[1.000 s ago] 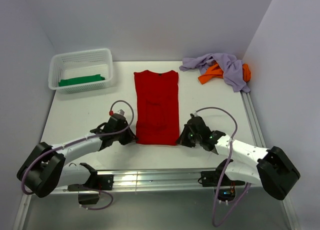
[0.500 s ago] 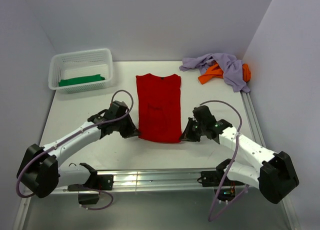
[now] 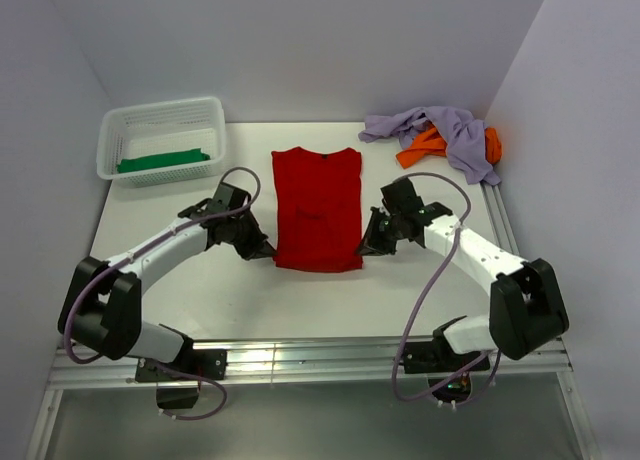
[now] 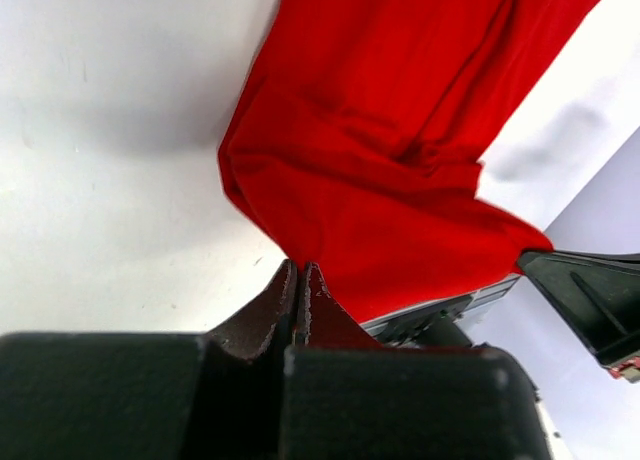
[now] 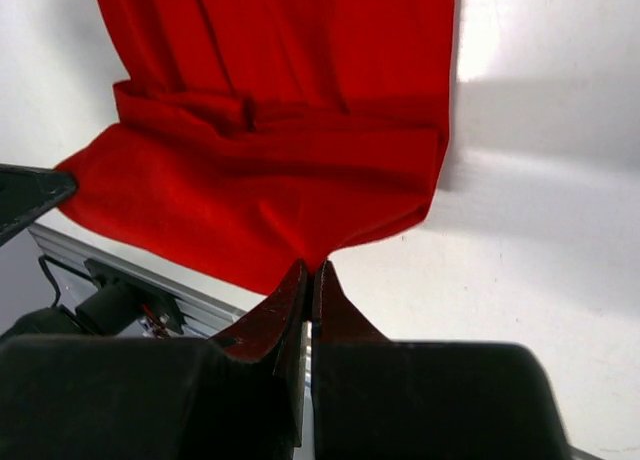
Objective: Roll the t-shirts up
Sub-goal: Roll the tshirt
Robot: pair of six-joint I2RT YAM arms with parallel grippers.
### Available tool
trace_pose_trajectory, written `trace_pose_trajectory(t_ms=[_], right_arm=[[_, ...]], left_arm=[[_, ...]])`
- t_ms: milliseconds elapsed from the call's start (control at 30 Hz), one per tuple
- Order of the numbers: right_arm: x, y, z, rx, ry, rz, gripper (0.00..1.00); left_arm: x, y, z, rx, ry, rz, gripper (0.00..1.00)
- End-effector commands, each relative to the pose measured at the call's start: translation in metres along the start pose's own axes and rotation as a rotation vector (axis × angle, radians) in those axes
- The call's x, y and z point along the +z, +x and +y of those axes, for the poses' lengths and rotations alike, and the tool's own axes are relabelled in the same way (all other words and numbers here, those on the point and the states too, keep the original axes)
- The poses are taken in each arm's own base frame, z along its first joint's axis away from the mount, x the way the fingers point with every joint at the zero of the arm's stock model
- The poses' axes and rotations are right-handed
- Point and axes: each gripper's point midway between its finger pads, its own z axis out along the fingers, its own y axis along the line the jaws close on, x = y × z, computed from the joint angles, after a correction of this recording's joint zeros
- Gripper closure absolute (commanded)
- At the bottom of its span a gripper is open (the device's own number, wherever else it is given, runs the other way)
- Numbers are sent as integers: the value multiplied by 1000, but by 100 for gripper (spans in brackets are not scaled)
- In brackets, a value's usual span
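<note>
Red t-shirt [image 3: 318, 220] lies flat in the middle of the table [image 3: 180, 290], collar toward the far wall and hem toward my bases. My left gripper [image 3: 262, 250] has its jaws pressed together on the hem's left corner, and my right gripper [image 3: 366, 248] is pinched in the same way on the right corner. Both wrist views show red cloth running straight into the closed fingertips, and the near part of the shirt is raised and creased across its width.

I judge this to be the opening of the roll: the hem is gripped at both ends and is being turned over toward the collar, with no tight roll formed yet.

The next move calls for carrying both corners forward together, level and at the same pace, so that the red t-shirt folds squarely onto itself without skewing. Then I would release and take a new hold on the fold.

A green t-shirt [image 3: 160, 161] lies in the white lattice basket [image 3: 160, 115]. A lavender t-shirt [image 3: 445, 125] and an orange t-shirt [image 3: 425, 148] lie heaped at the far right, unrolled.
</note>
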Motion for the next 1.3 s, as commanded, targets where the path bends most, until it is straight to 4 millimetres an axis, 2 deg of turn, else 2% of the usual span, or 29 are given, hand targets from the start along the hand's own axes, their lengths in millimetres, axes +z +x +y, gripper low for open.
trace_pose_trajectory(t_ms=[0, 67, 100, 167, 200, 700, 867, 967, 1067, 1100, 1133, 1167, 1267], right_arm=[[-3, -23, 12, -27, -16, -23, 100], [2, -28, 13, -25, -8, -15, 100], [1, -34, 17, -28, -13, -26, 100], [5, -41, 14, -18, 2, -22, 100], [4, -46, 17, -19, -3, -30, 100], [44, -92, 9, 46, 73, -30, 98], [53, -102, 3, 68, 97, -37, 98], [53, -110, 5, 81, 72, -60, 92], [48, -119, 9, 92, 49, -92, 67], [45, -122, 13, 89, 34, -102, 60], [39, -127, 16, 94, 25, -124, 59], [35, -132, 20, 88, 12, -146, 52], [17, -139, 29, 73, -30, -203, 48]], left_arm=[[-11, -21, -25, 32, 62, -10, 100], [-5, -30, -23, 30, 44, -2, 100], [-7, -34, -30, 34, 57, 1, 100], [1, -42, -28, 24, 41, 12, 100], [1, -46, -34, 29, 51, 13, 100], [59, -88, -36, 8, -12, 43, 100], [65, -96, -36, -5, -16, 43, 100], [63, -101, -40, -7, 3, 31, 99], [60, -103, -43, -6, 9, 21, 85], [56, -104, -45, -7, 16, 15, 72], [54, -105, -47, -5, 25, 6, 68], [51, -106, -49, -7, 33, -1, 63], [36, -114, -58, 0, 66, -46, 46]])
